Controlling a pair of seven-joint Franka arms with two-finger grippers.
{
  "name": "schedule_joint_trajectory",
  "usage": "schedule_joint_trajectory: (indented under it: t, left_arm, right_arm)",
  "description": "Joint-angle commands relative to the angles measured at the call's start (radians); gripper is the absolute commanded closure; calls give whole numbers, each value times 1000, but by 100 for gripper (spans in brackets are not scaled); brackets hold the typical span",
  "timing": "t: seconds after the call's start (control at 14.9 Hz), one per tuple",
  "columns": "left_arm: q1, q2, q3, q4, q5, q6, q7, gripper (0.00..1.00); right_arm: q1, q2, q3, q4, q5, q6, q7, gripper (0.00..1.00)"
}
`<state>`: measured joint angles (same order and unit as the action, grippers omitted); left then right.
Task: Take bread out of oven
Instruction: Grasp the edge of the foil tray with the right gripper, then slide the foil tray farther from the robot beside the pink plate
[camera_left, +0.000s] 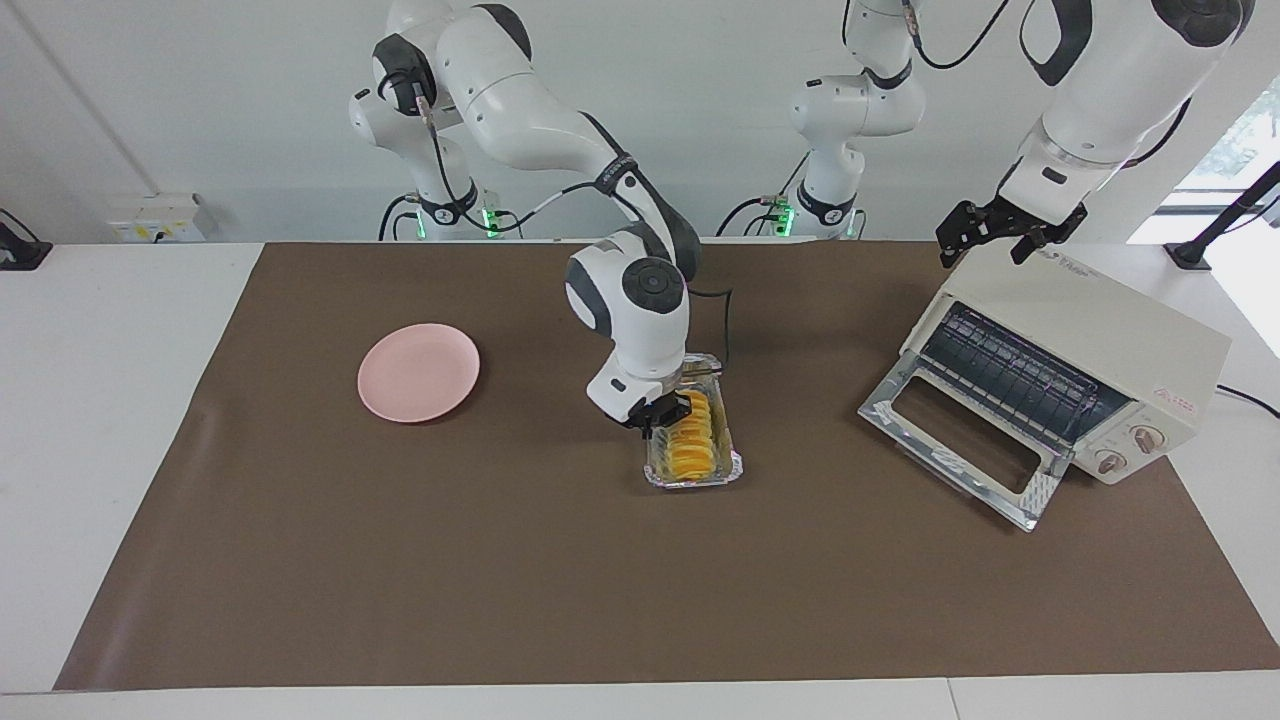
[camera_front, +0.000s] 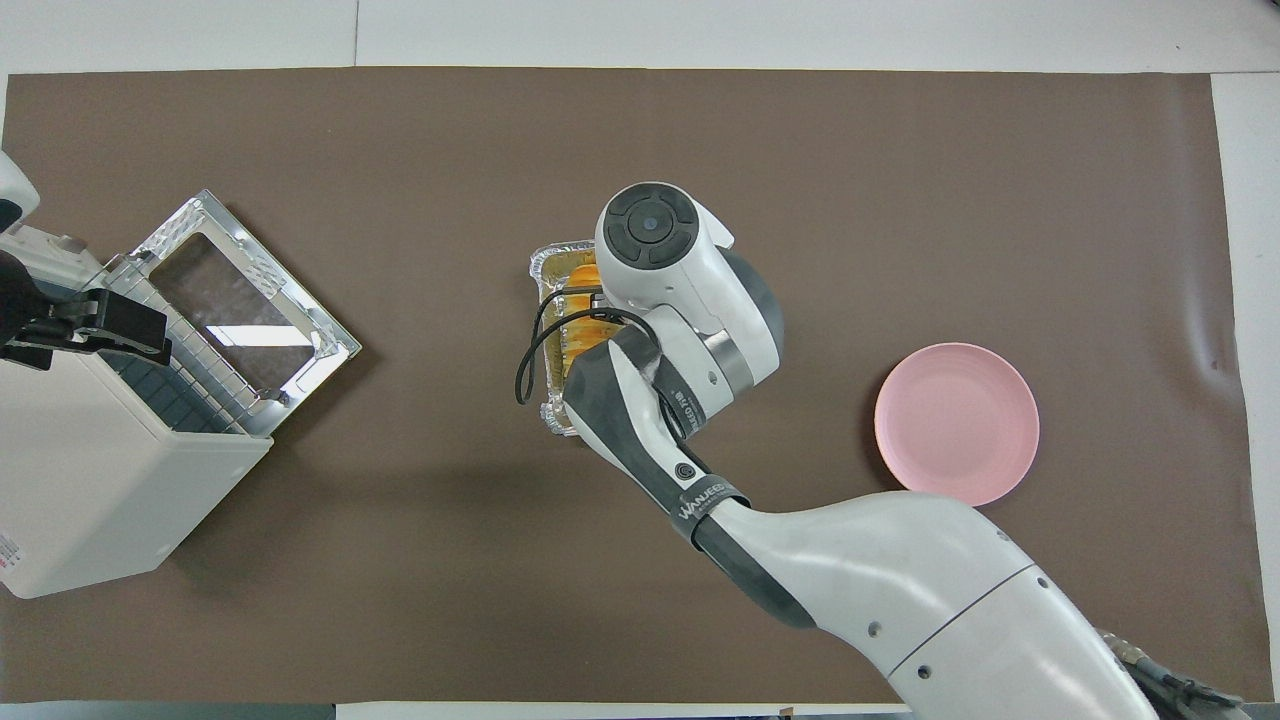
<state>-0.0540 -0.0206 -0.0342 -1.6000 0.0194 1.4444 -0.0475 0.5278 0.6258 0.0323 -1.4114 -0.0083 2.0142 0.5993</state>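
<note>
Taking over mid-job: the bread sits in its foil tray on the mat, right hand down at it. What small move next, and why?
Probably carry the tray toward the pink plate. The right hand looks shut on the foil tray's rim, the bread inside, already out of the oven. Left hand waits over the oven, open.

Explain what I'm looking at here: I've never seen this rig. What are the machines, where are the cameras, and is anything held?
Two robot arms work at one table. One picture faces them from across it; the other looks down from above their end. On the brown mat sit a pink plate, a foil tray with the bread in it, and the oven, door down. The right gripper is shut on the tray's rim. The left gripper hangs open above the oven's top.
</note>
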Motion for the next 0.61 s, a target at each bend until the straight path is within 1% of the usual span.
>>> schedule_joint_trajectory:
  t: [0.0,0.07,0.13,0.27,0.4,0.54]
  left_arm:
    - [22,-24,-10,-31,-18,27,14,0]
    - [22,-24,-12,-31,-18,27,14,0]
    - [22,-22,-10,-31,-18,28,14,0]
    - [22,-22,-12,-32,-19,48,12,0]
    - [22,-24,-10,-34,-19,57,12,0]
    - [22,-22,-10,-34,-19,62,14,0]
  right_arm:
    - [-107,-20,12,141,63,-185,-80,100]
    - [-145,-20,12,190,80,-233,-125,100]
    - [-191,-21,12,213,88,-255,-172,100]
    - [-279,-28,12,216,88,-261,-287,100]
    - [-334,-28,6,212,83,-229,-387,100]
    - [-388,-26,-5,181,77,-162,-488,100]
